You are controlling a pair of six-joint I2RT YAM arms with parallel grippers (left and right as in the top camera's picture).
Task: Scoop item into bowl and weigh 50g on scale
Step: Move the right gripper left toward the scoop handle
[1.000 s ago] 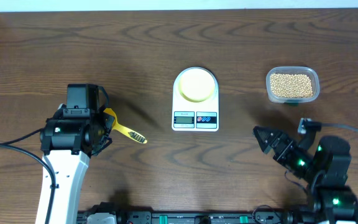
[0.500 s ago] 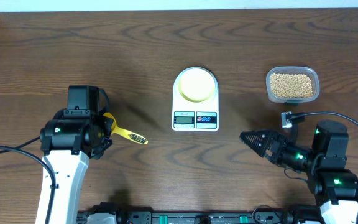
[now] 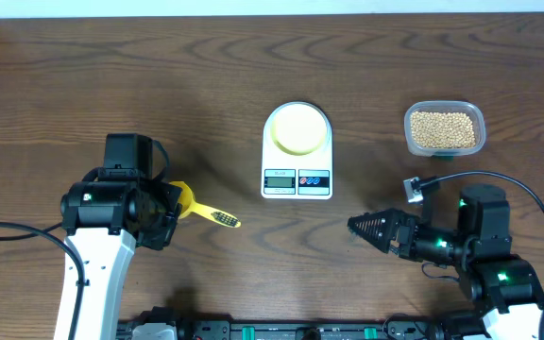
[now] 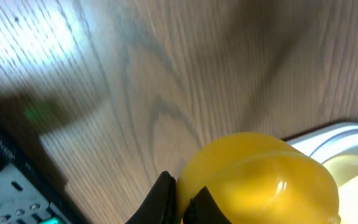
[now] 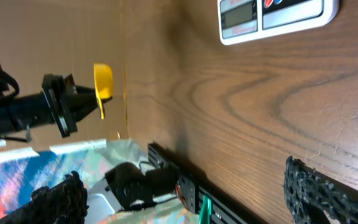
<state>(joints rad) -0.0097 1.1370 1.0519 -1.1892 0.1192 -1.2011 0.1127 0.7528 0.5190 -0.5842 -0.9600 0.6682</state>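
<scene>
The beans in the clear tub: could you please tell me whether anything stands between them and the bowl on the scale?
Nothing visible does. Only bare table lies between the tub of beans and the bowl on the scale. The yellow spoon, held by the left gripper, is on the scale's far side.

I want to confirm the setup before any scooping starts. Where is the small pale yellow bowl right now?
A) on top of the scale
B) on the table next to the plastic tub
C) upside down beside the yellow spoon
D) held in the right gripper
A: the overhead view shows the bowl sitting on the round top of the scale, well apart from the tub.
</scene>
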